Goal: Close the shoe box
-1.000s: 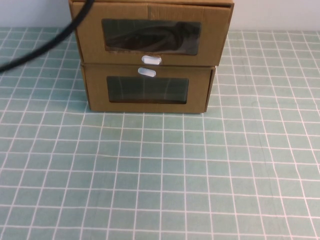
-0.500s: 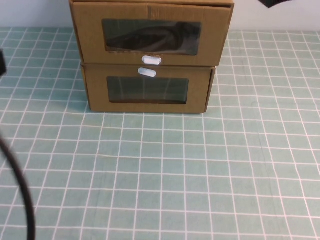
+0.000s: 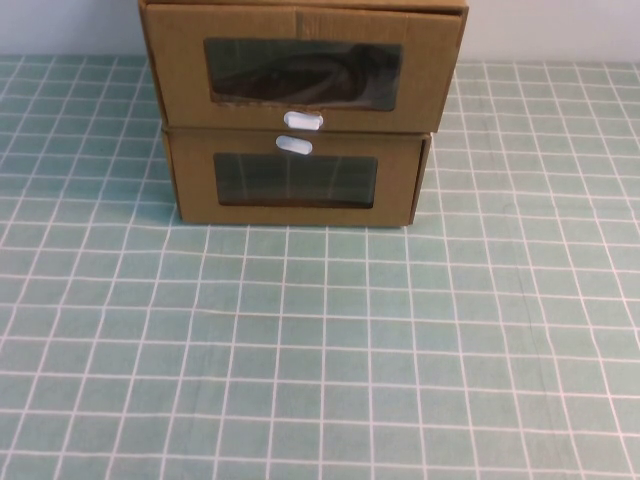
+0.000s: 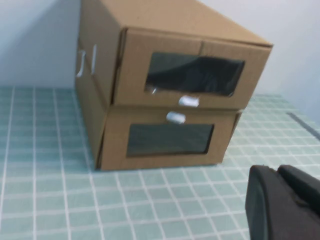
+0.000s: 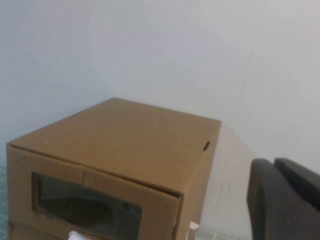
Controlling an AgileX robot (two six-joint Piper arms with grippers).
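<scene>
The shoe box (image 3: 300, 70) sits atop its twin box (image 3: 295, 182) at the far side of the surface (image 3: 320, 350), its drawer protruding slightly. Left gripper (image 4: 282, 207) and right gripper (image 5: 285, 200) hang clear; opening cannot be told. Next: keep the arms clear of the boxes.

High view: raised, angled down at the tiled tabletop (image 3: 320, 340), facing the fronts of the stacked boxes. Left wrist view: low, near, left of the shoe box (image 4: 175, 75), left claw (image 4: 282, 202) in the corner. Right wrist view: level with the box top, right claw (image 5: 285, 200) at the edge. All three share the boxes.
</scene>
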